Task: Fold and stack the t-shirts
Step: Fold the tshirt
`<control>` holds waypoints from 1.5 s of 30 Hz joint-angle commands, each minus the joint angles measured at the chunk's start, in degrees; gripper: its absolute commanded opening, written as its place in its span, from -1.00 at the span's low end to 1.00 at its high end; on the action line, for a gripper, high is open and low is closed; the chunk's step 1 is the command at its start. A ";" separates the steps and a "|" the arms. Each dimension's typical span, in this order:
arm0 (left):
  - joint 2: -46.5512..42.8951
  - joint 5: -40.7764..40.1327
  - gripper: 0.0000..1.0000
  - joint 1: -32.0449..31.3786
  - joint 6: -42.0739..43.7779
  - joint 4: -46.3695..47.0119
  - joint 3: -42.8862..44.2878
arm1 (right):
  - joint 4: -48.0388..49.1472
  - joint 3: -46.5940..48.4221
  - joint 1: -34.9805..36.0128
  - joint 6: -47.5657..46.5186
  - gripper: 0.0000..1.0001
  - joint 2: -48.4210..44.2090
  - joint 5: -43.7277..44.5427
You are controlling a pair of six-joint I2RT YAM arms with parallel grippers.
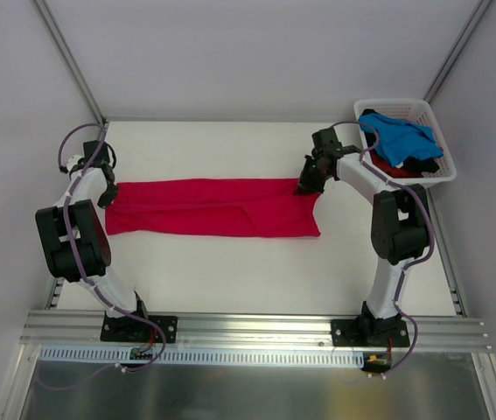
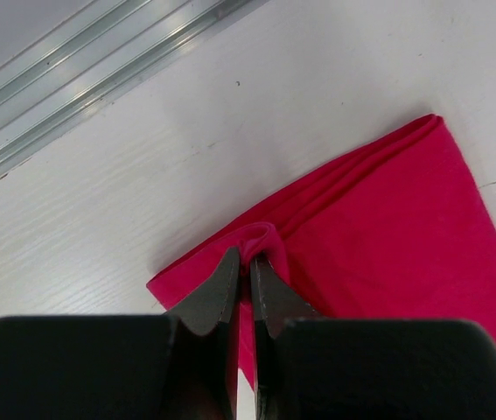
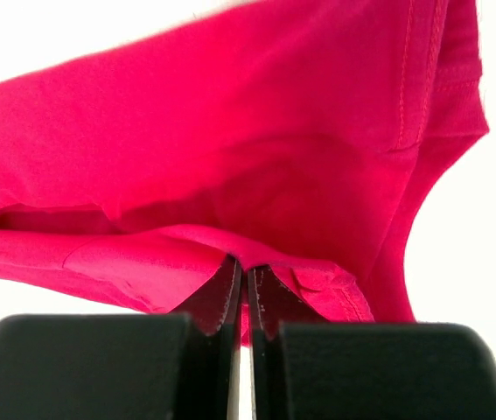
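A crimson-red t-shirt [image 1: 213,208] lies folded into a long band across the white table. My left gripper [image 1: 108,194] is shut on its left end, pinching a fold of the red cloth [image 2: 261,236]. My right gripper [image 1: 304,185] is shut on its right end and holds the cloth [image 3: 256,166] a little lifted, with a hem hanging at the right. A bright blue t-shirt [image 1: 398,138] lies on top of dark and red shirts in the basket at the back right.
The white slatted basket [image 1: 436,171] stands at the table's back right corner, close to my right arm. Metal rails run along the near edge [image 1: 256,328] and the left side [image 2: 99,79]. Bare white table [image 1: 230,271] lies in front of the shirt.
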 commanded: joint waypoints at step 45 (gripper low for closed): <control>-47.36 32.01 0.80 -8.76 6.56 0.20 -21.08 | 7.22 -19.93 21.59 21.88 0.42 -21.01 17.57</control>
